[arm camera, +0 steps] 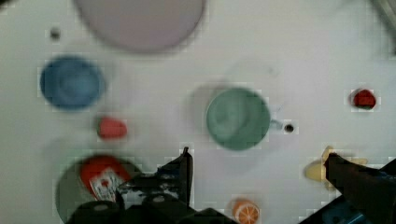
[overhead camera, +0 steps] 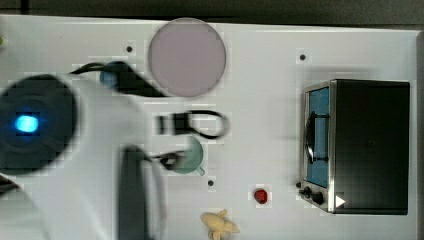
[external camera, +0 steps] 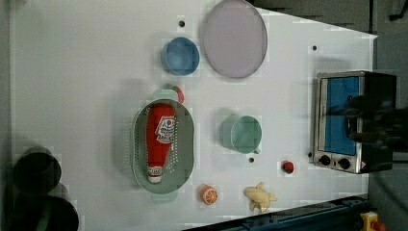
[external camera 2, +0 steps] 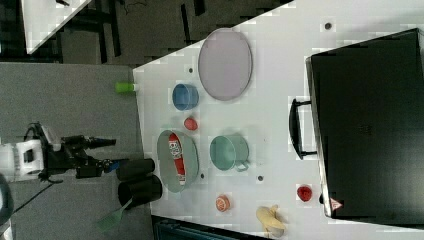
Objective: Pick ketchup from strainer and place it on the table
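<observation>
End effector: a black two-fingered tool on the white arm. It hangs off the tabletop's edge at the middle left of the right view, fingers pointing toward the work area. The fingers stand apart and hold nothing, as the wrist view also shows, with bare tabletop between the two dark tips. By this posture the approach is judged to be beginning and the grasp not yet made.

Ketchup: a slim red squeeze bottle with a white label and white cap. It lies flat inside the pale green oval perforated plastic strainer, at the lower centre-left of the left view. Its long axis follows the strainer's length, and the cap points toward the frame's bottom edge. Lying flat, it offers its narrow body crosswise to the fingers, so a grasp across the label would likely suit, with the fingers clearing the raised wall on either side.

Large flat white tabletop: the upper left of the left view is bare and seems the least obstructed place to set the bottle down.

Surroundings, left view:
- A small red fruit lies just beside the strainer's upper end.
- A round teal-green cup is near the strainer's right side.
- A blue bowl and a lilac round plate are toward the top.
- An orange slice and a pale yellow banana-like toy are along the bottom.
- A black and silver toaster oven is at the far right.
</observation>
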Motion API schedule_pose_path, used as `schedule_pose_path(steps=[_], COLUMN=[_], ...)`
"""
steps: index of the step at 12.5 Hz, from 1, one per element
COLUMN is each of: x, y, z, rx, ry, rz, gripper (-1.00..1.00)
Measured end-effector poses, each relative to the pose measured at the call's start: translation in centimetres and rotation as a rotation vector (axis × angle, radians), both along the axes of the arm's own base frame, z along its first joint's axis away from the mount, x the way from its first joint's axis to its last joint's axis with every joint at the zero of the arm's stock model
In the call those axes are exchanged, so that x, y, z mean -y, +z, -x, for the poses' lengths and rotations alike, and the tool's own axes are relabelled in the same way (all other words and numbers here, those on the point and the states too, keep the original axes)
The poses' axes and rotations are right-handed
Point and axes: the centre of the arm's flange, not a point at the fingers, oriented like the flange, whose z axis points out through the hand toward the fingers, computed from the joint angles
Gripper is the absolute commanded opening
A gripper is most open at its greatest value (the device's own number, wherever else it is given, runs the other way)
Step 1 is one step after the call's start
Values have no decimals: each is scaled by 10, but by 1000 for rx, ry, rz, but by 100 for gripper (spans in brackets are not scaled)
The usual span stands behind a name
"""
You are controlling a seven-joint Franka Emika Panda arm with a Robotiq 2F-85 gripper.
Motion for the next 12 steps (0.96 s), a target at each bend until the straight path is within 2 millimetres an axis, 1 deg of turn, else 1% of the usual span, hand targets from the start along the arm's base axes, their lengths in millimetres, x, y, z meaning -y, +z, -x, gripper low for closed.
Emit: schedule_pose_path(steps=[1, 3, 4, 6, 9, 10, 12], x=[-25, -66, -86, -125, -172, -184, -203], y=[-18, -47, -56, -68, -77, -89, -124], z=[2, 12, 17, 28, 51, 58, 73], rx=[-24, -58, -66, -55, 7, 33, 65], ry=[49, 128, 169, 247, 348, 373, 421], rz=[5, 2, -2, -20, -42, -56, -89], gripper=[100, 100, 100, 100, 100, 100, 100])
